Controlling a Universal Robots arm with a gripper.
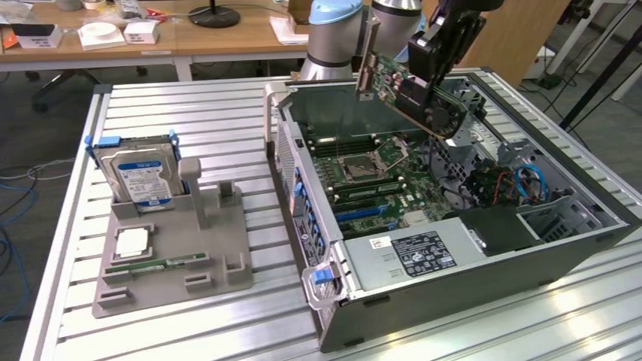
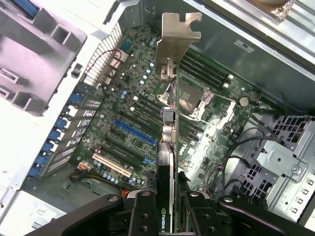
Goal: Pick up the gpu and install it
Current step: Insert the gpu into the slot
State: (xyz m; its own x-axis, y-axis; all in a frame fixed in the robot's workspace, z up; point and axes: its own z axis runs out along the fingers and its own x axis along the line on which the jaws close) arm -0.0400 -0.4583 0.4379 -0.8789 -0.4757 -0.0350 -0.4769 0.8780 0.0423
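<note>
The gpu (image 1: 407, 90), a green card with a black cooler and a silver end bracket, hangs tilted in the air over the open computer case (image 1: 561, 259). My gripper (image 1: 434, 56) is shut on its upper edge. In the wrist view the gpu (image 2: 170, 108) runs edge-on away from my gripper (image 2: 170, 209), its silver bracket farthest from the fingers, above the motherboard (image 2: 206, 147). The blue expansion slot (image 2: 135, 132) lies below and to one side of the card, apart from it.
A grey parts holder (image 1: 195, 259) on the slatted table at the exterior view's left carries a hard drive (image 1: 143, 174), a small chip and a memory stick (image 1: 161, 263). The case walls, drive cage (image 2: 278, 167) and cables surround the motherboard.
</note>
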